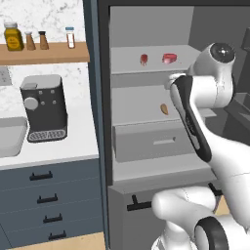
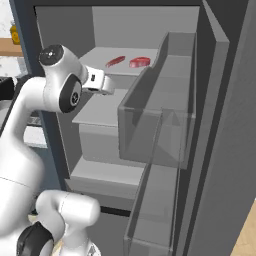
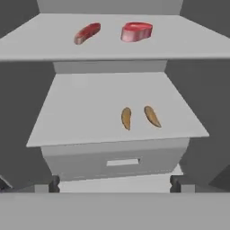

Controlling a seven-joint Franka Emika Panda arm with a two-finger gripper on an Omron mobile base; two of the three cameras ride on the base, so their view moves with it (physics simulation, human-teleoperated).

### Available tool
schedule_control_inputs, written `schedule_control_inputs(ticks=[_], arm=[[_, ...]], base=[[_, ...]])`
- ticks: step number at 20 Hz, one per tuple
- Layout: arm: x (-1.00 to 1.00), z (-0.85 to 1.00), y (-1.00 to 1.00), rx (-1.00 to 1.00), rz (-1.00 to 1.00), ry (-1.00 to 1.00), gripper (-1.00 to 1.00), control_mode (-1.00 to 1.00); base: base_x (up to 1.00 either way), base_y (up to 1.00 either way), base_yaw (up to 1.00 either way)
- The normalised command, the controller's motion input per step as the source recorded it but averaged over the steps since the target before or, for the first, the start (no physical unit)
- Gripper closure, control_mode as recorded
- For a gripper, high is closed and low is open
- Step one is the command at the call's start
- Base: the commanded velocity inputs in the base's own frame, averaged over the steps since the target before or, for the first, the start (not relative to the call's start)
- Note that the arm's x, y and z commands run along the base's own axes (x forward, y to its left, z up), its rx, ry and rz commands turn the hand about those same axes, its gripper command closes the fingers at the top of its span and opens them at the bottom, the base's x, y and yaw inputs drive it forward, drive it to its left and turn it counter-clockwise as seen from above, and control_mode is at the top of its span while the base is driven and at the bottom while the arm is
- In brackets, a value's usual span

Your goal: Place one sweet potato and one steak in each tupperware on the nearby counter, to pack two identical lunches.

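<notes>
Two red steaks lie on the fridge's upper shelf, and they also appear in the left base view. On the shelf below, two orange-brown sweet potatoes lie side by side, right of centre. My gripper is open and holds nothing; it stands in front of the fridge, facing the shelves and well short of the sweet potatoes. A light-grey tupperware sits on the white counter, cut off by the left edge.
A black coffee machine stands on the counter beside the fridge. A wooden wall shelf above it carries bottles. The open fridge door with clear bins stands at the right. A grey drawer sits under the sweet potato shelf.
</notes>
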Motion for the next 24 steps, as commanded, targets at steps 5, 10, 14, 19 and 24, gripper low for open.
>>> schedule_control_inputs(ticks=[5, 10, 14, 19, 24], arm=[[0.40, 0.82, -0.29, 0.00, -0.31, -0.02, -1.00, -1.00], [0.41, 0.10, -0.18, 0.00, -0.23, -0.10, -1.00, -1.00], [0.69, 0.00, -0.02, 0.00, -0.08, -0.03, -1.00, -1.00], [1.00, 0.00, -0.14, 0.00, 0.00, 0.00, -1.00, -1.00], [0.95, 0.00, -0.33, 0.00, 0.00, 0.03, -1.00, -1.00]], base=[[0.00, 0.00, 0.00], [0.00, 0.00, 0.00], [0.00, 0.00, 0.00], [0.00, 0.00, 0.00], [0.00, 0.00, 0.00]])
